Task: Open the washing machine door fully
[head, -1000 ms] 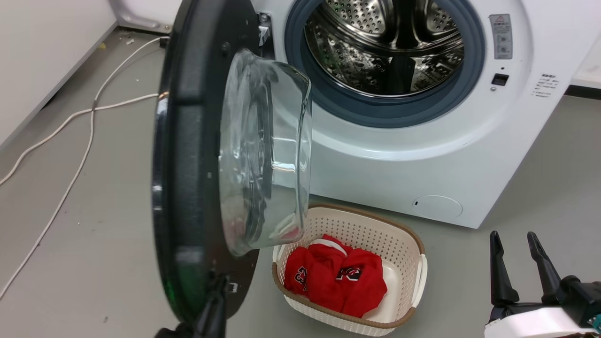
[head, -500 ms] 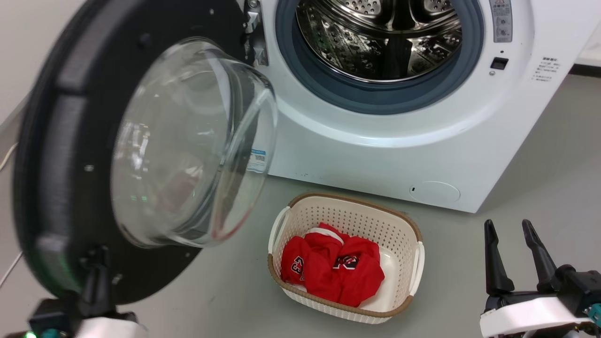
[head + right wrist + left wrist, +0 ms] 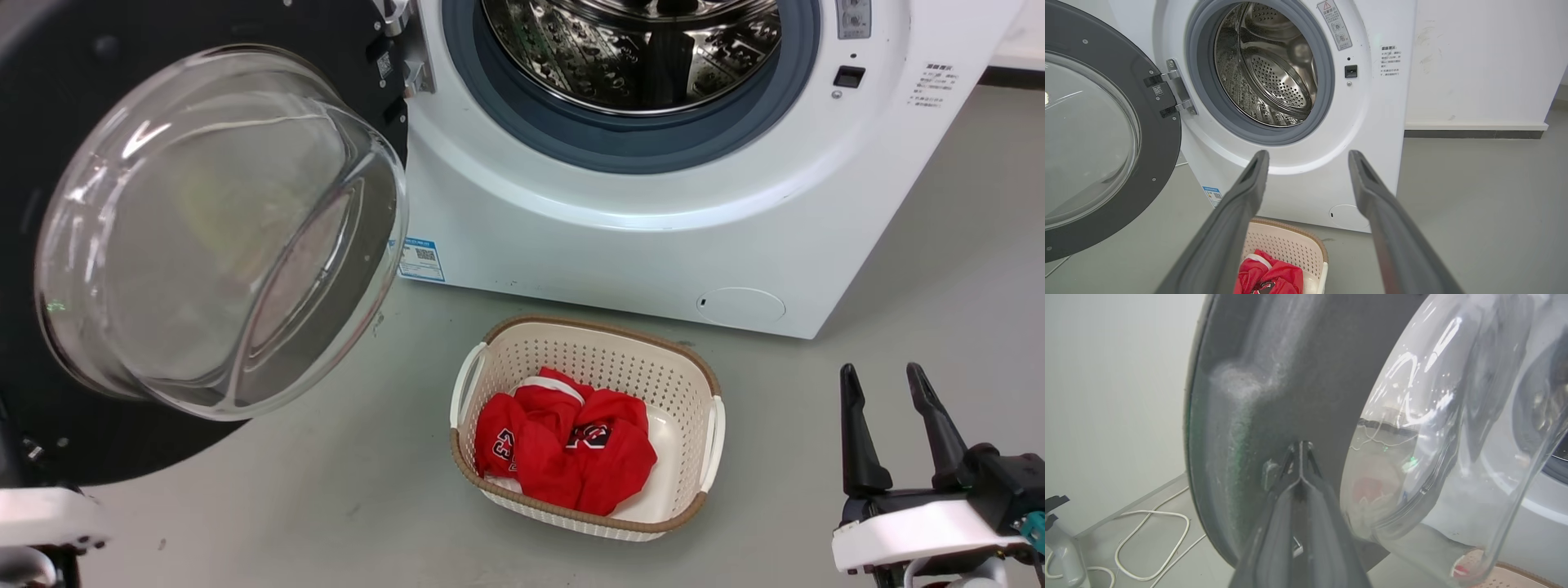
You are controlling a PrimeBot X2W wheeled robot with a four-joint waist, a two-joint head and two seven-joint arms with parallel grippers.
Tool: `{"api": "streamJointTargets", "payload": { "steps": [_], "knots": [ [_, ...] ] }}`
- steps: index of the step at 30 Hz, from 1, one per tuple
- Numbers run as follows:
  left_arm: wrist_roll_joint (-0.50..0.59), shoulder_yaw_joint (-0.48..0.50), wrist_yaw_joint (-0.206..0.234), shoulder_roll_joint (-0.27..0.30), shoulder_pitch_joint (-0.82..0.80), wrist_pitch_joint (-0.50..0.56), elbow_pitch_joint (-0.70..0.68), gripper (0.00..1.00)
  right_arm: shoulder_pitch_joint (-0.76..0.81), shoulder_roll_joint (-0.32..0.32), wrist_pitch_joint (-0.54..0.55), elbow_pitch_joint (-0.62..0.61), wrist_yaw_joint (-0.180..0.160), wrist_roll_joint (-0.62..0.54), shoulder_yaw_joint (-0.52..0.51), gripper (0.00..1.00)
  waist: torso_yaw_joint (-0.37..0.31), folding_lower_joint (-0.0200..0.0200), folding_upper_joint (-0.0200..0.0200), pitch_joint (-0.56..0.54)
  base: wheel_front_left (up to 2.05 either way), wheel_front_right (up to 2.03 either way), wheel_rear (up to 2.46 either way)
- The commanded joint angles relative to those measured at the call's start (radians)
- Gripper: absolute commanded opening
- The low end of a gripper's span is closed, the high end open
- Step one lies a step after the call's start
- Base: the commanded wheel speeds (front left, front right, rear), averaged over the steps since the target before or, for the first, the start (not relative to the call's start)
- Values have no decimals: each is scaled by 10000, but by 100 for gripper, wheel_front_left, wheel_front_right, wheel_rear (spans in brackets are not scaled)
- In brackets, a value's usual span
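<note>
1. At the far left of the left wrist view, a white cable (image 3: 1151, 512) lies in loops on the grey floor (image 3: 1143, 541) at the foot of a pale wall (image 3: 1114, 396)
2. The washing machine door (image 3: 57, 82) stands swung wide out to the left of the machine, with its black inner face turned toward the head camera
3. The left gripper (image 3: 1300, 446) has its jaws together, and their tips rest against the door's black inner face, just left of the glass
4. The clear glass window (image 3: 212, 229) bulges out from the middle of the door like a bowl
5. A metal hinge (image 3: 1177, 87) joins the door to the left edge of the white washing machine (image 3: 620, 245)
6. The round opening is uncovered, with a grey rubber ring (image 3: 620, 139) around the steel drum (image 3: 629, 49)
7. A cream basket (image 3: 600, 325) sits on the floor in front of the machine, near it but apart, with crumpled red clothes (image 3: 563, 445) inside
8. The right gripper (image 3: 881, 371) hangs at the lower right, well apart from basket and door, with its jaws apart and nothing between them
</note>
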Motion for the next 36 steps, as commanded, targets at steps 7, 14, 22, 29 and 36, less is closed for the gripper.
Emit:
{"api": "streamJointTargets", "payload": {
  "steps": [7,14,22,29,36],
  "knots": [
    [436,866,-556,377,-986,-21,1239,0,-261,5,-19,10,-3,-95,65,100,-170,-1,0,177,0,0,0],
    [1067,1369,-897,0,-921,-22,1494,0,-149,5,-19,107,-3,-165,73,100,-291,-1,0,-73,0,0,0],
    [1816,1457,-1158,-1133,229,-21,238,0,141,5,-19,103,-3,-164,89,100,-375,-1,0,-592,0,0,0],
    [2417,811,-1400,-2214,1256,-21,-1046,100,326,5,-19,13,-3,-300,81,100,-490,-1,0,-855,0,0,0],
    [2725,-160,-1487,-2741,1713,-22,-2058,100,432,5,-17,-78,-3,-382,237,100,-783,-1,0,-981,0,0,0]
  ]
}}
